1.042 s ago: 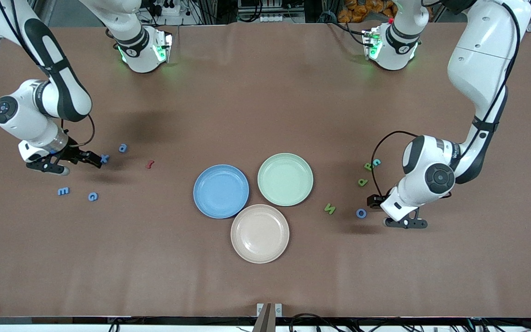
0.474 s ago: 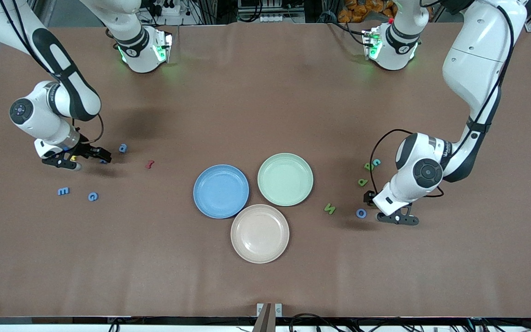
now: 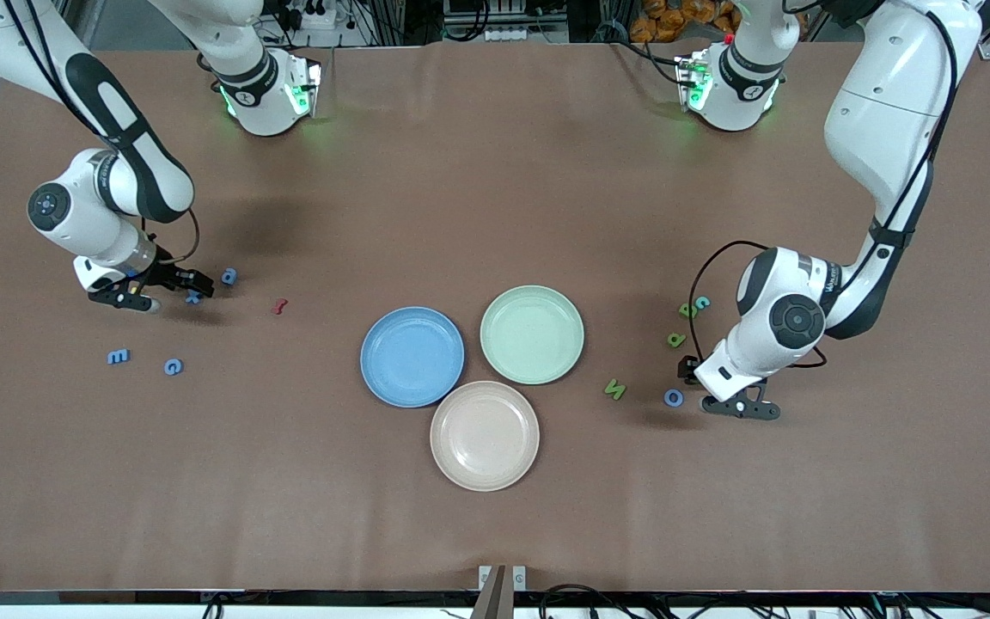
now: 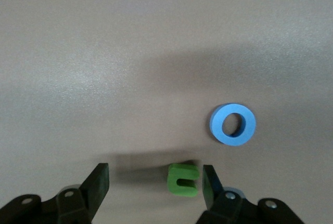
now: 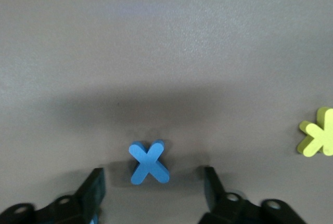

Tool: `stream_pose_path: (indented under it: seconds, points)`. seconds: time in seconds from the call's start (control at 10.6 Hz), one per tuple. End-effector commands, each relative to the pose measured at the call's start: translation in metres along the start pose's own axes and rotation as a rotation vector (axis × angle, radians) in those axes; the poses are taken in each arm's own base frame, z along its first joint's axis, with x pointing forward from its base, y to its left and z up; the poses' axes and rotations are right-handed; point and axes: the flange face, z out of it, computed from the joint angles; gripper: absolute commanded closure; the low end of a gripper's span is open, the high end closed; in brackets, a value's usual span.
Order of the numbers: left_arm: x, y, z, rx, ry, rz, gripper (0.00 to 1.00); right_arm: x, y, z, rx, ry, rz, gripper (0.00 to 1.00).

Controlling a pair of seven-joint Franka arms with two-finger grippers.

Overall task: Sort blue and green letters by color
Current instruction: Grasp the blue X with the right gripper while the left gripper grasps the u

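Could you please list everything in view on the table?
Plates: three, blue, green, off-white, clustered mid-table.
Blue letters: five; four toward the right arm's end, one toward the left arm's.
Green letters: four, toward the left arm's end.
Teal letter: one, beside a green letter.
Red letter: one, between blue letters and plates.
Yellow letter: one, toward the right arm's end.
Left gripper: open, straddling a green letter.
Right gripper: open, straddling a blue letter.

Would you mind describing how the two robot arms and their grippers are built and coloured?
Both arms are glossy white with black joint bands and loose black cables. Green lights glow at their bases. The left gripper and right gripper each have two black fingers on a white wrist.
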Motion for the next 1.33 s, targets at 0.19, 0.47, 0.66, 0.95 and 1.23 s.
stream_pose_path:
  seconds: [0.19, 0.47, 0.66, 0.95, 1.23]
  points:
    - [-0.003, 0.006, 0.005, 0.011, 0.017, -0.011, 0.27, -0.01, -0.002, 0.008, 0.004, -0.007, -0.002, 0.56]
    - [-0.004, 0.006, 0.007, 0.011, 0.012, -0.009, 0.36, -0.01, -0.002, 0.012, 0.005, -0.016, -0.005, 0.83]
    - [-0.004, 0.006, 0.009, 0.011, 0.011, -0.009, 0.67, -0.006, -0.001, 0.009, 0.004, -0.007, -0.005, 0.88]
    - [-0.003, 0.005, 0.006, 0.01, 0.015, -0.011, 1.0, 0.011, 0.0, -0.014, -0.003, 0.019, -0.01, 0.98]
    - [0.009, 0.021, -0.027, 0.004, 0.058, -0.009, 1.0, 0.042, -0.015, -0.074, -0.008, 0.02, 0.031, 0.98]
